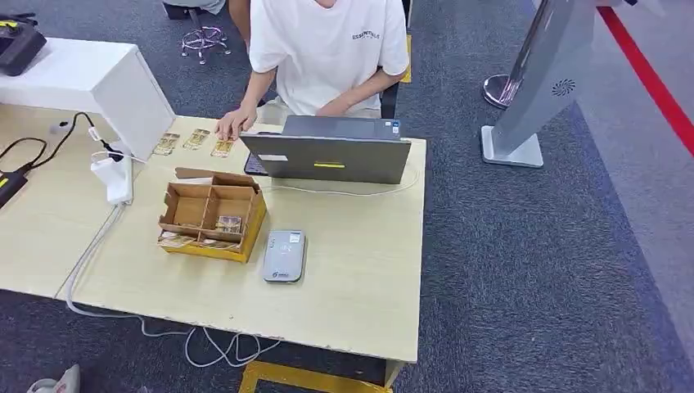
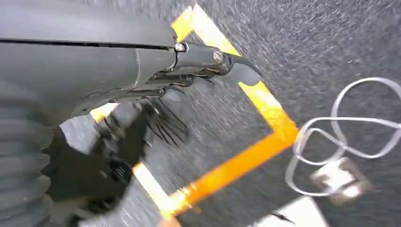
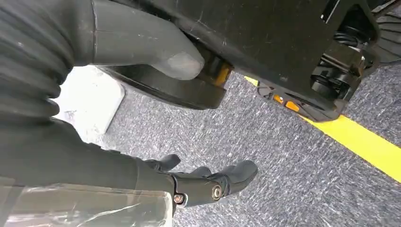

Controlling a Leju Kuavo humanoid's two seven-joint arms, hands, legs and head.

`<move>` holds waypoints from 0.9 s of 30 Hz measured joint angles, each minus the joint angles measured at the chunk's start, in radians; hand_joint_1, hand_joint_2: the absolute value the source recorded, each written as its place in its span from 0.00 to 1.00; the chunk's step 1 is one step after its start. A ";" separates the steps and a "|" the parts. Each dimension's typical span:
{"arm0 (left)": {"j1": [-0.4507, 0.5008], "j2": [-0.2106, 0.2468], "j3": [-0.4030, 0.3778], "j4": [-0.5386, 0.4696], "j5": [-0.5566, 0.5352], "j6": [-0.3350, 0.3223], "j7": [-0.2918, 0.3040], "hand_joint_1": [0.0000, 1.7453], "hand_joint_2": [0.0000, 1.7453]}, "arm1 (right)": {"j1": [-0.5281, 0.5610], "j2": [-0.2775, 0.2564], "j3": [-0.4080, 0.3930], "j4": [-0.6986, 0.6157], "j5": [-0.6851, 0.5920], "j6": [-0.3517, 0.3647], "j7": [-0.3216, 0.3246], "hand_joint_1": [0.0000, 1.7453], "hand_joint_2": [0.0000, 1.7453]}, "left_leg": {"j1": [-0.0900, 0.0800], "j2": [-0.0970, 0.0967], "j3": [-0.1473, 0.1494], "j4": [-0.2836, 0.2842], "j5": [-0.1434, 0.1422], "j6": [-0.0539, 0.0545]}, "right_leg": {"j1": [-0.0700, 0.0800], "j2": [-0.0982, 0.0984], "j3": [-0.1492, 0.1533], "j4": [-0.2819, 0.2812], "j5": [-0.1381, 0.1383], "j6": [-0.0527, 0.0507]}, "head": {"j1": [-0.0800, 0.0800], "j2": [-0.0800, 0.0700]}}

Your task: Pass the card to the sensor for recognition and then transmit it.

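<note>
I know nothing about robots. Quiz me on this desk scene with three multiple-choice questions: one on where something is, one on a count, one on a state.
1. Where is the grey sensor?
A. beside the cardboard box, on the table
B. on the laptop
C. on the floor

2. How many cards lie in the row by the person's hand?
A. one
B. three
C. six

3. What is the left robot hand doing?
A. holding a card
B. pressing the sensor
C. holding nothing, above the floor

Answers: 1 A, it lies flat next to the box. 2 B, three lie side by side. 3 C, nothing is between its fingers.
</note>
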 joint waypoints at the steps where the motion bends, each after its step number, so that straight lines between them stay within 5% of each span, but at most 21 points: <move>1: -0.002 0.000 0.014 0.000 0.002 -0.004 -0.012 0.00 1.00 | 0.000 -0.001 0.000 0.000 0.000 0.000 0.000 0.00 1.00 | 0.000 0.000 0.000 0.000 0.000 0.000 | 0.000 0.000 0.000 0.000 0.000 0.000 | 0.000 0.000; 5: 0.003 0.001 0.033 -0.001 -0.026 -0.025 -0.066 0.00 1.00 | -0.003 -0.001 0.000 0.000 0.003 0.000 0.003 0.00 1.00 | 0.000 0.000 0.000 0.000 0.000 0.000 | 0.000 0.000 0.000 0.000 0.000 0.000 | 0.000 0.000; 9: 0.035 -0.007 0.041 -0.032 -0.042 -0.040 -0.237 0.00 1.00 | -0.007 -0.001 0.000 0.000 -0.010 0.000 0.005 0.00 1.00 | 0.000 0.000 -0.001 0.000 0.000 0.000 | 0.000 0.000 0.000 0.000 0.000 0.000 | 0.000 0.000; 11: 0.055 -0.026 0.066 -0.093 -0.050 -0.044 -0.262 0.00 1.00 | -0.006 -0.001 -0.005 0.000 -0.020 0.000 -0.003 0.00 1.00 | 0.000 0.000 -0.001 0.000 0.000 0.000 | 0.000 0.000 -0.001 0.000 0.000 0.000 | 0.000 0.000; 27: 0.045 -0.171 0.248 -0.486 -0.128 -0.064 -0.270 0.00 1.00 | 0.007 0.005 -0.045 0.000 -0.062 0.000 -0.051 0.00 1.00 | 0.000 0.000 -0.001 0.000 0.000 0.000 | 0.000 0.000 -0.001 0.000 0.000 0.000 | 0.000 0.000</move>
